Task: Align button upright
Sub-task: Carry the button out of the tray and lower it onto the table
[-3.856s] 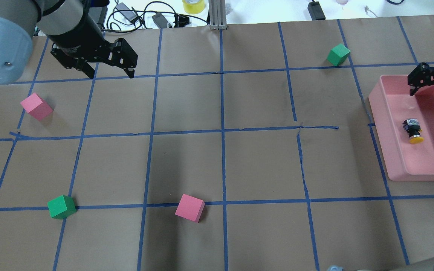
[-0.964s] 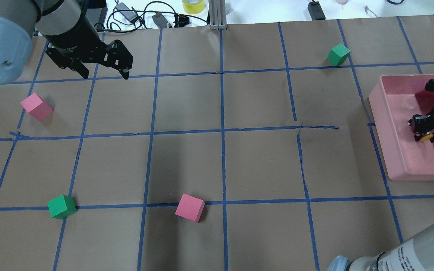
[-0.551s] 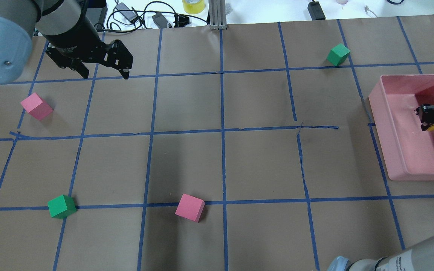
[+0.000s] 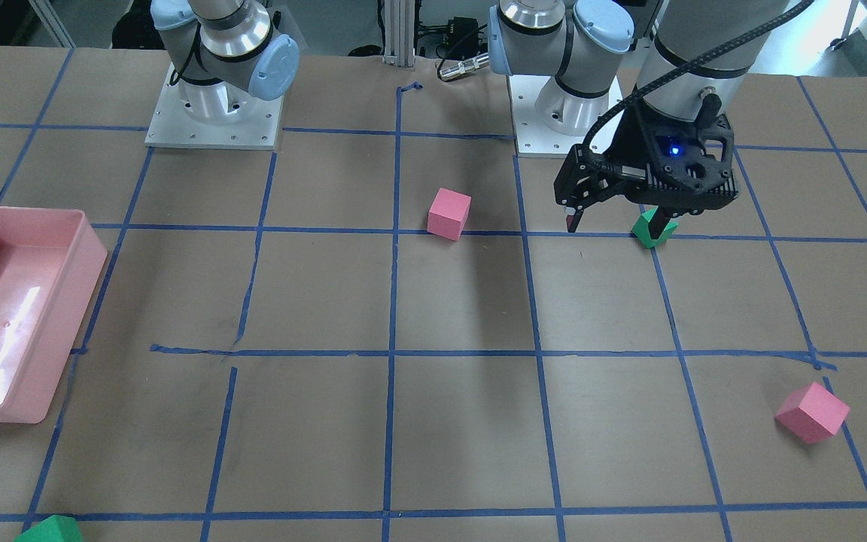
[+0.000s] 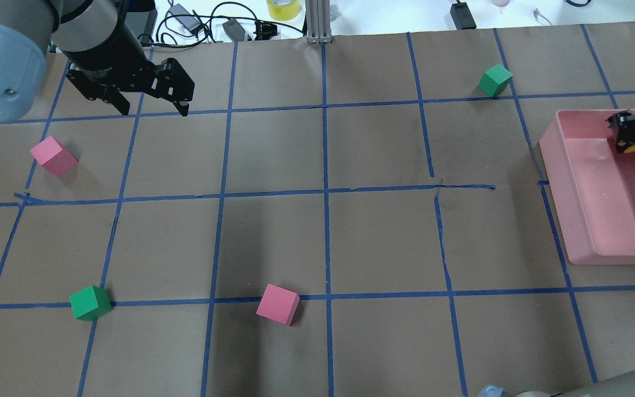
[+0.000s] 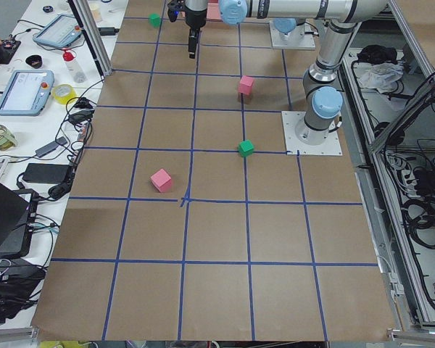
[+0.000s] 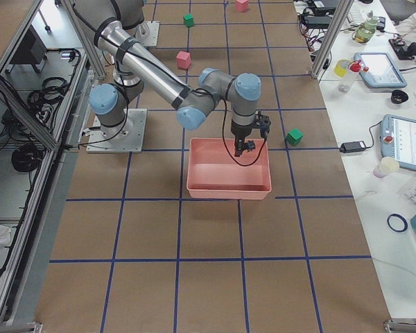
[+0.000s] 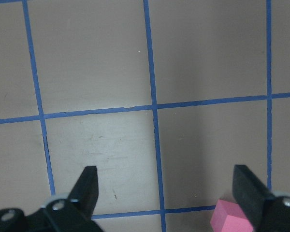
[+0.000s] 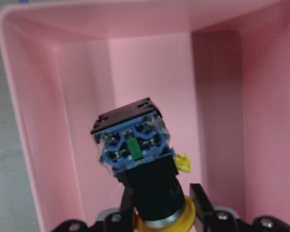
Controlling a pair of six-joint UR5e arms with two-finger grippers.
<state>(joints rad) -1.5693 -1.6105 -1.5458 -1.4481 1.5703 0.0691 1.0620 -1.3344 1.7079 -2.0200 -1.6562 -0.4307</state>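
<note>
Where it lay on its side on the tray floor a few seconds ago, cap toward the lower edge of the overhead frame, the button (image 5: 634,146) now hangs clear of the floor at the far right of that frame, near the upper end of the pink tray (image 5: 555,165). The right gripper (image 5: 631,137) dropped onto it, clenched and rose, and now grasps it by the yellow cap. In the right wrist view the yellow cap sits down between the fingers (image 9: 201,202), and the black-and-silver base points away from the camera, somewhat tilted, toward the tray's end wall. The pickup therefore looks done. With the base leading, I judge the remaining work is to level it and set it down base first, then let go without tipping it. The tilt is the risk.

In the upper left of the overhead frame the left gripper (image 5: 155,109) has barely shifted. Its jaws are spread wide over bare paper, holding nothing, with a pink cube (image 8: 229,217) at the lower edge of its wrist view.
</note>
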